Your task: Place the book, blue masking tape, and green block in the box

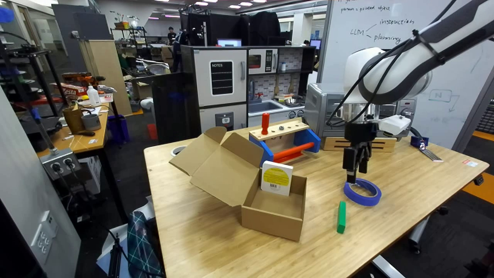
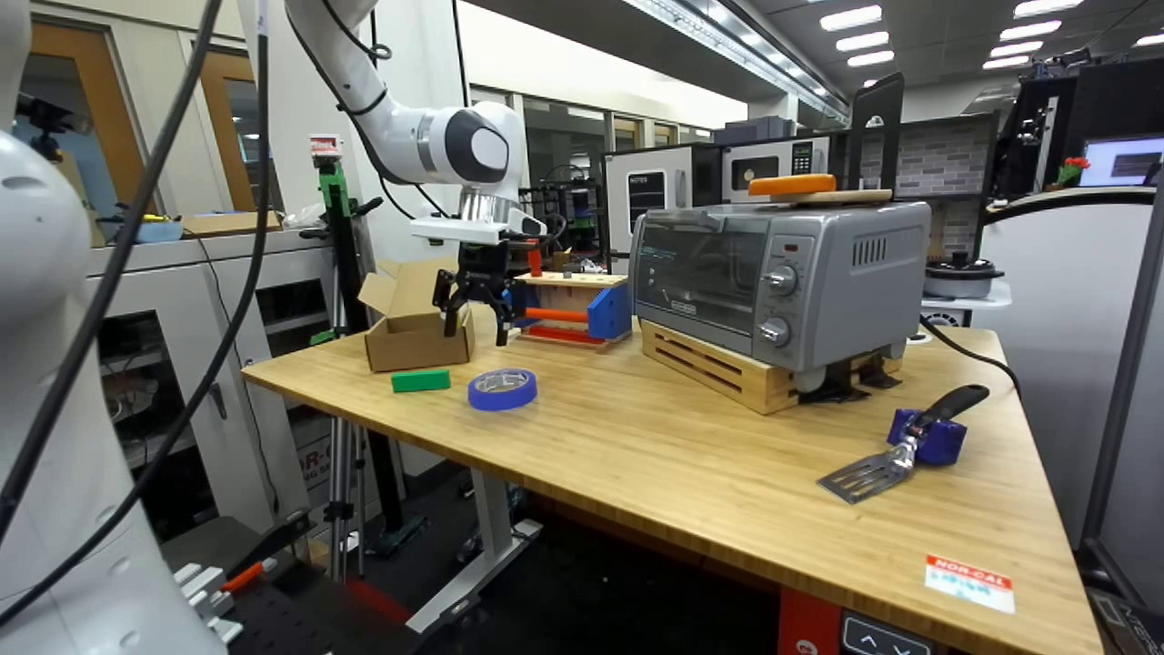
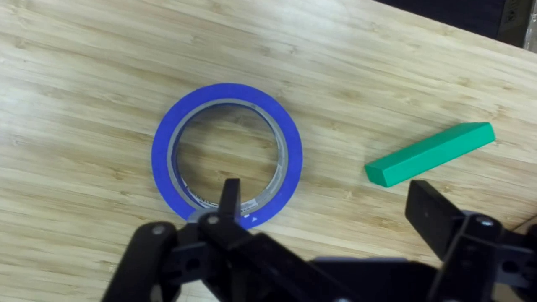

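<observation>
The book (image 1: 277, 178), white with a yellow cover, stands tilted inside the cardboard box (image 1: 270, 223), whose flaps hang open. On the bare table lies the blue masking tape (image 1: 362, 199), flat, also plain in the wrist view as a blue ring (image 3: 295, 155). The green block (image 1: 341, 218) rests on the table between the tape and the box (image 2: 414, 347). My gripper (image 2: 476, 337) hangs above the table, jaws wide apart and holding nothing. In the wrist view one finger (image 3: 230, 197) overlaps the tape's near rim, while the other reaches just below the green block (image 3: 430, 154).
A red-and-blue toy tool tray (image 1: 285, 141) stands behind the box. The toaster oven (image 2: 773, 282) sits on a wooden stand (image 2: 714, 368) at the back. A spatula (image 2: 873, 473) lies on the table. The box's flaps (image 1: 227, 173) spread out sideways, with a white roll (image 1: 176, 150) behind them.
</observation>
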`<state>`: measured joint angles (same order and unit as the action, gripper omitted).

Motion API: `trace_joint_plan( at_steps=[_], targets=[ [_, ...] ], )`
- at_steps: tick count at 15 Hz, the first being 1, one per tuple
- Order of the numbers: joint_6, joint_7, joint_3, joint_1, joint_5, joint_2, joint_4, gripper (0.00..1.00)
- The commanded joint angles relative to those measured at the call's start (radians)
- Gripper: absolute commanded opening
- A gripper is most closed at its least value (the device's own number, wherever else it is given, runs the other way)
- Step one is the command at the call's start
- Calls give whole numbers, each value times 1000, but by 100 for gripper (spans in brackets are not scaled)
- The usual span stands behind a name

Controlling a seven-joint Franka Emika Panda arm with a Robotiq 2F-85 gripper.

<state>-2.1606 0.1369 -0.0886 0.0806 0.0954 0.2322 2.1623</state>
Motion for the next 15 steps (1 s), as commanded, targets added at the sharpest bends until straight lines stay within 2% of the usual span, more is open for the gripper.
trace_joint_plan(
  at_steps=[1, 8, 15],
  targets=[
    [-75, 49, -15, -22, 71, 22, 14, 100],
    [-122, 92, -21, -36, 168, 55, 39, 100],
    [-117, 64, -1, -36, 129, 26, 78, 100]
  ],
)
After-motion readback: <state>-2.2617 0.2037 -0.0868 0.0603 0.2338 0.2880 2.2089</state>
